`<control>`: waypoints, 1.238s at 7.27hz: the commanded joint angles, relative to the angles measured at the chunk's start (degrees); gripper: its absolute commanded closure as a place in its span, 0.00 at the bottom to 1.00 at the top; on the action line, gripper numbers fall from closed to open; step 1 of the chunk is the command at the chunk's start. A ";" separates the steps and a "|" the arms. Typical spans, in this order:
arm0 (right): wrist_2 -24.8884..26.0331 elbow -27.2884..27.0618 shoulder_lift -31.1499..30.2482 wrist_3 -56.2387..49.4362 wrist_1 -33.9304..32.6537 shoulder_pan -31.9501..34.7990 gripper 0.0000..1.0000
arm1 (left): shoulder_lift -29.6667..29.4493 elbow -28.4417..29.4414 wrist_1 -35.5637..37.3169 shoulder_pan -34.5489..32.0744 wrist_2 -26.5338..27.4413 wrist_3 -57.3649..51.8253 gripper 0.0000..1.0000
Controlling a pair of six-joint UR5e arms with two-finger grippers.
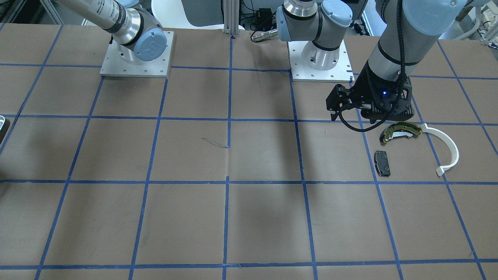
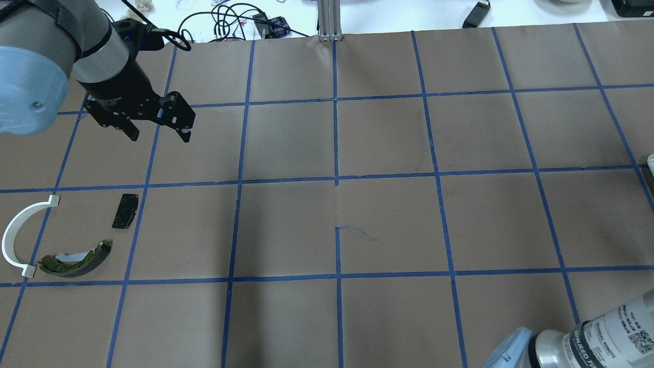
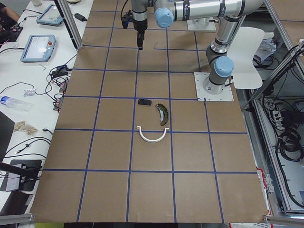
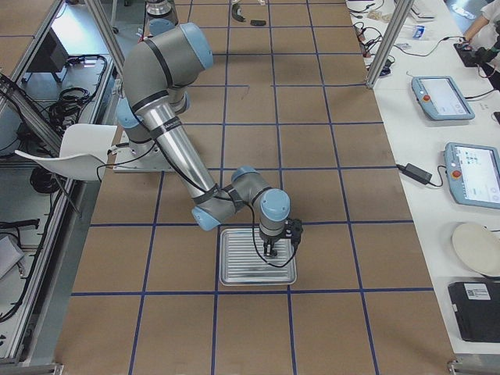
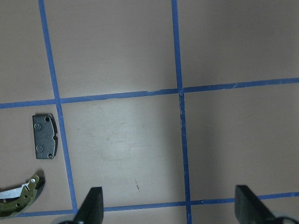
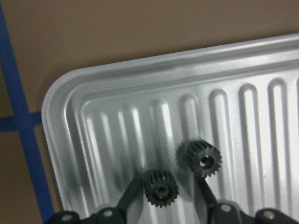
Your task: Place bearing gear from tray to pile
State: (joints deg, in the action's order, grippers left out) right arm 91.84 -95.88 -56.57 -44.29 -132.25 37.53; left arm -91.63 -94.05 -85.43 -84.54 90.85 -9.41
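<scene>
Two small dark bearing gears lie in a ribbed metal tray (image 6: 70,107). One gear (image 6: 160,187) sits between the fingers of my right gripper (image 6: 167,191), which is closing, with a gap on the gear's right side. The second gear (image 6: 201,158) lies just beyond it. From the exterior right view, the right gripper (image 4: 269,248) hangs over the tray (image 4: 234,275). The pile holds a brake shoe (image 2: 76,260), a dark brake pad (image 2: 125,210) and a white curved piece (image 2: 15,232). My left gripper (image 2: 160,134) is open and empty, above the table beside the pile.
Brown paper with a blue tape grid covers the table. Both arm bases (image 1: 319,58) stand on metal plates at the robot's side. Tablets and cables lie on a white side bench (image 4: 461,156). A hand (image 4: 480,39) shows at that bench's far end.
</scene>
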 commanded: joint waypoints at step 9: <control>0.09 0.17 -4.41 0.35 5.85 2.72 0.81 | -0.39 -0.34 1.58 0.61 -0.15 -0.17 0.00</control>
State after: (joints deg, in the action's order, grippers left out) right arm 91.76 -95.81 -59.10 -44.22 -128.51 39.38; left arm -91.87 -94.42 -83.86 -83.94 90.76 -9.58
